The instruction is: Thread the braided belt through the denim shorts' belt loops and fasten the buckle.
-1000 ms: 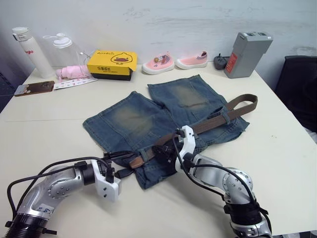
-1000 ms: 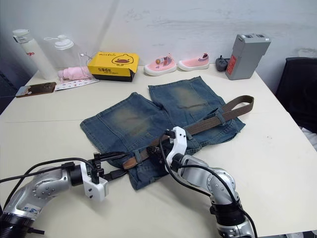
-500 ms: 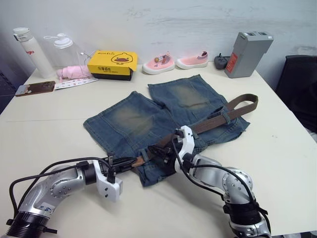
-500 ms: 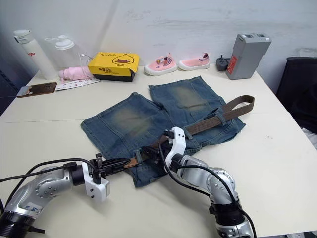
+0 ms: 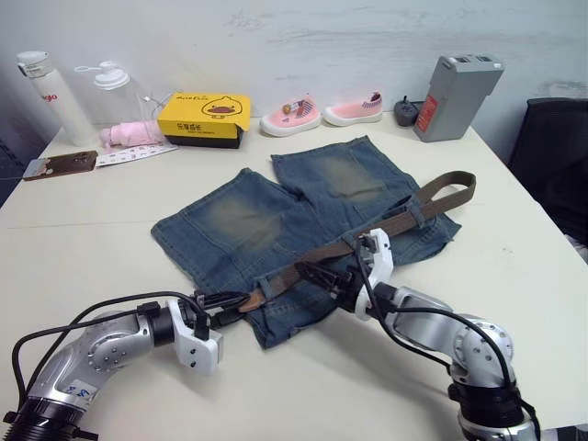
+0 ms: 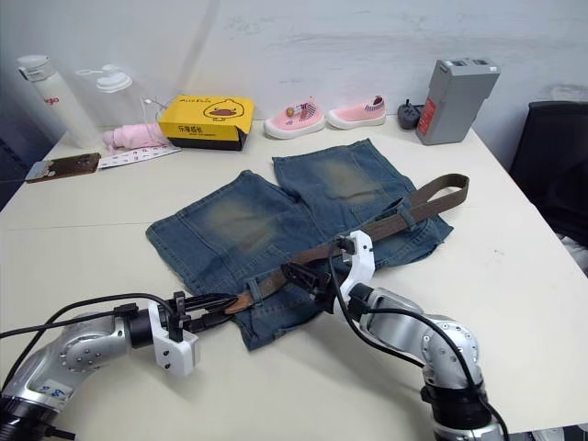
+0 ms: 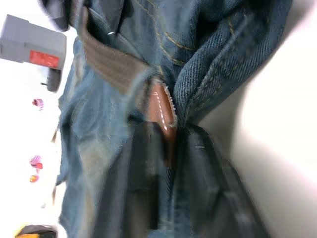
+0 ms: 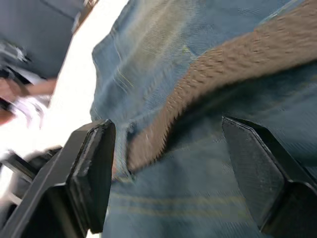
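So the denim shorts [image 5: 303, 216] are lying flat mid-surface [image 5: 83, 239], waistband toward the robot, with the braided belt [image 5: 386, 230] running diagonally along it from about 7 o'clock up to 2 o'clock, where the far end curls off the cloth.

The left tool [image 5: 220, 308] is pinched shut on the belt's tan leather tip at the 7 o'clock corner. You can see the tip squeezed between its fingers [image 7: 143, 178] in the left wrist view, right where it pokes out past a belt loop [image 7: 141, 87]. My guess is it's holding there to draw the strap through.

The right tool [image 6: 308, 280] sits just off centre with jaws apart, straddling the belt without gripping, probably to keep the waistband down and guide the strap. Can't spot the buckle.
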